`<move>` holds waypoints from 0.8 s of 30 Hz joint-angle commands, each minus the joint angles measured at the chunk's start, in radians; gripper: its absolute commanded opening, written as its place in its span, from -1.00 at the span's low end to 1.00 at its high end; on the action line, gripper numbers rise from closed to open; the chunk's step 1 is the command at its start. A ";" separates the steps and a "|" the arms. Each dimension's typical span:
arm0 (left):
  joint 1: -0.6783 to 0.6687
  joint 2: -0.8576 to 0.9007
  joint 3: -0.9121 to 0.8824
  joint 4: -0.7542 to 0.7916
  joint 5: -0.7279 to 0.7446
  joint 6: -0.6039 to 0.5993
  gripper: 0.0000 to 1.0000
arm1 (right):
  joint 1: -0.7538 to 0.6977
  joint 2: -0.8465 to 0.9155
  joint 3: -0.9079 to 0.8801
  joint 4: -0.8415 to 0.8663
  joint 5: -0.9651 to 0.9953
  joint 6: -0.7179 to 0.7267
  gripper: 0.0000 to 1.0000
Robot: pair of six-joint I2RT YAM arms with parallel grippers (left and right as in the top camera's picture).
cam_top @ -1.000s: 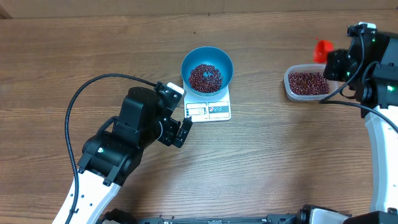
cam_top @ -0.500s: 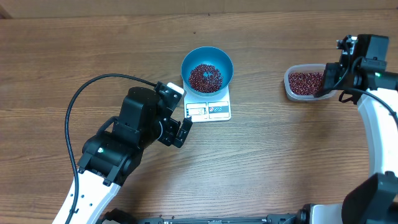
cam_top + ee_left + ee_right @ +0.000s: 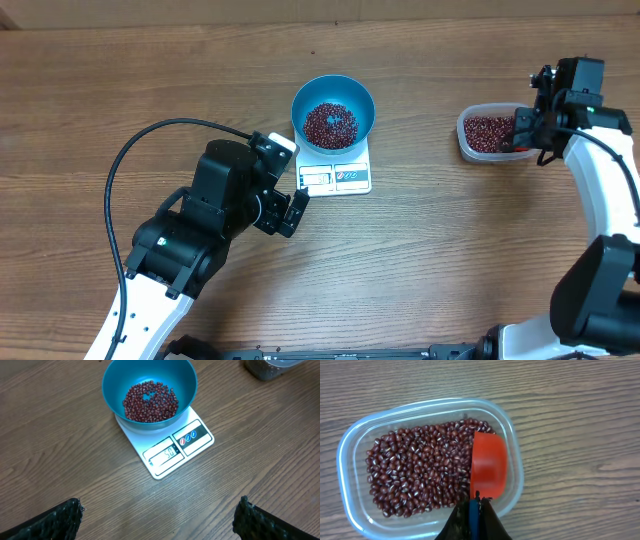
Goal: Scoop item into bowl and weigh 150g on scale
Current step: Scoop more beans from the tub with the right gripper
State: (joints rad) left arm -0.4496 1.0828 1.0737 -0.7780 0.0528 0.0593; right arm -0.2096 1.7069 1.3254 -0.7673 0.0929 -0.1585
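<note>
The blue bowl [image 3: 362, 108] stands on the white scale [image 3: 335, 178] and holds a heap of the item, dark red beans [image 3: 330, 124]. In the left wrist view the bowl [image 3: 112, 385], its beans [image 3: 150, 401] and the scale [image 3: 172, 452] lie ahead of my left gripper [image 3: 159, 505], which is open and empty just left of the scale [image 3: 285, 180]. My right gripper [image 3: 474, 502] is shut on the blue handle of an orange-red scoop [image 3: 489, 467]. The scoop's cup rests inside a clear tub [image 3: 350, 460], at the right side of its beans [image 3: 420, 467], and looks empty.
The clear tub [image 3: 466, 140] of beans sits at the right of the wooden table, with my right gripper [image 3: 525, 135] over its right end. A black cable [image 3: 130, 160] loops from the left arm across the left side of the table.
My right arm has brought the scoop from behind the tub down into it. The left arm, bowl and scale have not moved.
</note>
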 commanded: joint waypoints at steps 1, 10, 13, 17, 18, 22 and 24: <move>0.004 -0.011 0.008 0.003 0.011 0.016 0.99 | -0.009 0.055 0.003 0.003 0.019 -0.004 -0.92; 0.004 -0.011 0.008 0.003 0.011 0.016 1.00 | -0.009 0.090 0.003 0.006 -0.048 -0.004 -0.93; 0.004 -0.011 0.008 0.003 0.011 0.016 0.99 | -0.009 0.090 0.003 0.006 -0.097 -0.004 -0.93; 0.004 -0.011 0.008 0.003 0.011 0.016 0.99 | -0.009 0.090 0.003 0.006 -0.188 -0.004 -0.93; 0.004 -0.011 0.008 0.003 0.011 0.016 0.99 | -0.009 0.090 0.003 0.006 -0.203 -0.004 -0.93; 0.004 -0.011 0.008 0.003 0.011 0.016 0.99 | -0.009 0.090 0.003 0.001 -0.256 -0.005 -0.93; 0.004 -0.011 0.008 0.003 0.011 0.016 0.99 | -0.009 0.090 0.003 -0.002 -0.276 -0.008 -0.93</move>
State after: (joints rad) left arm -0.4496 1.0828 1.0737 -0.7776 0.0528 0.0593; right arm -0.2150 1.7760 1.3296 -0.7589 -0.0971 -0.1612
